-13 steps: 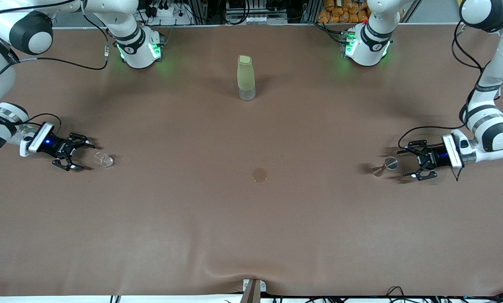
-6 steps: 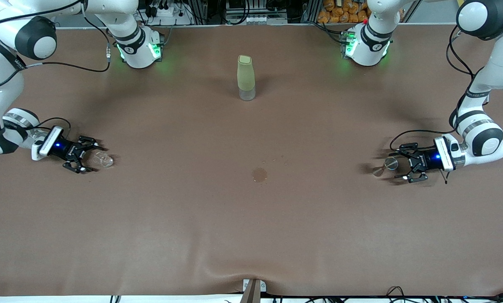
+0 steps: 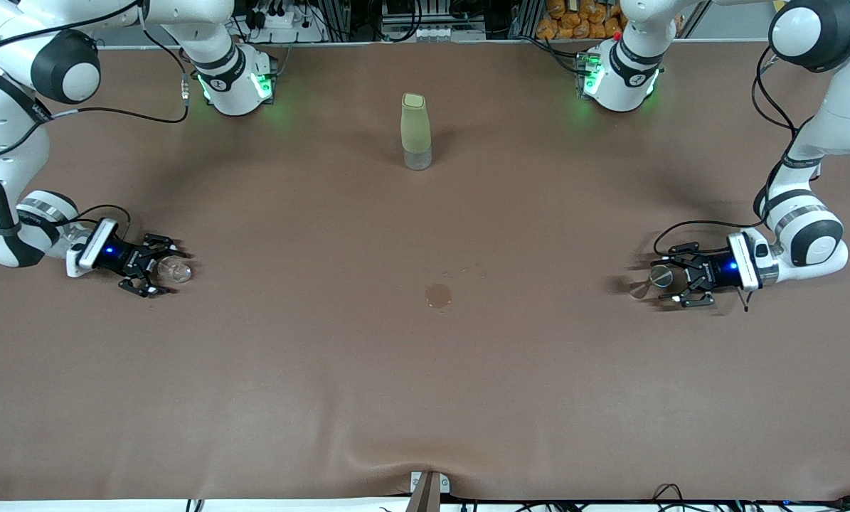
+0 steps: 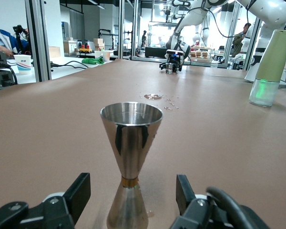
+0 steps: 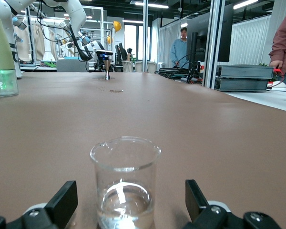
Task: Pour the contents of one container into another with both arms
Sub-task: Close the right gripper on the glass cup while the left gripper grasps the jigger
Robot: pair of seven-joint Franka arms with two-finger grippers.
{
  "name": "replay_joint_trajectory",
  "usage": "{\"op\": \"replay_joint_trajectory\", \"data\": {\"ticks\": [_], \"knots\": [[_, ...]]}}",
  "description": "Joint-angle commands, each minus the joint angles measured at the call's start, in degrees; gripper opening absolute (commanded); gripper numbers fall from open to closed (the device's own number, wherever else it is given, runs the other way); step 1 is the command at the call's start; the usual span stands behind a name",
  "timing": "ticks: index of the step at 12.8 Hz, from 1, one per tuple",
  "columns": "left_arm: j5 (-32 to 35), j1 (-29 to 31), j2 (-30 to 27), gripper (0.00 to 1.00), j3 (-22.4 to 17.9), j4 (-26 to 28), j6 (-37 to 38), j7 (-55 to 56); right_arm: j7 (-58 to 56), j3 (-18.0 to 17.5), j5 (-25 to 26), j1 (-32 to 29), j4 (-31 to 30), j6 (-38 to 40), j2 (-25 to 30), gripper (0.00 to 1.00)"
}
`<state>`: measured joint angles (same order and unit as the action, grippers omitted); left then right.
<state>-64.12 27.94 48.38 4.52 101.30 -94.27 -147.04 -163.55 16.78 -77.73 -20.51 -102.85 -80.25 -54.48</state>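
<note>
Two vessels, one bottle [image 3: 416, 131], one stain [image 3: 439, 295] on table [image 3: 425, 398]. Cup [image 3: 174, 269]: clear glass, pour lip, thick base, upright, axis vertical, mouth up; nearer camera than bottle, toward right arm's end. Jigger [image 3: 651, 281]: silvery hourglass, upright, axis vertical; nearer camera than bottle, toward left arm's end. Right gripper [image 3: 151, 268] spread wide, fingers flanking cup, no contact. Left gripper [image 3: 672, 278] spread around jigger waist, gaps visible both sides, no grasp.
</note>
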Motion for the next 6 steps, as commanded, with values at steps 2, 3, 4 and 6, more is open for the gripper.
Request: {"op": "replay_joint_trajectory", "data": {"ticks": [2,3,4,6], "knots": [[-1.53,-0.6,2.59,0.79,0.49,-2.77,1.19,-1.67,-19.7,0.01,-3.39,1.61,-1.22,0.44,-2.47,1.0],[-1.71,-0.69,2.68,0.79,0.58,-2.77,1.19,-1.67,-19.88,-0.34,-4.0,1.62,-1.22,0.44,-2.65,1.0],[-1.71,-0.78,2.68,0.79,0.58,-2.77,1.19,-1.59,-20.23,-0.43,-4.1,1.7,-1.22,0.44,-2.82,1.0],[-1.71,-0.7,2.6,0.74,0.84,-2.77,1.19,-1.67,-20.23,-0.61,-4.88,2.49,-1.3,0.44,-3.0,1.0]]}}
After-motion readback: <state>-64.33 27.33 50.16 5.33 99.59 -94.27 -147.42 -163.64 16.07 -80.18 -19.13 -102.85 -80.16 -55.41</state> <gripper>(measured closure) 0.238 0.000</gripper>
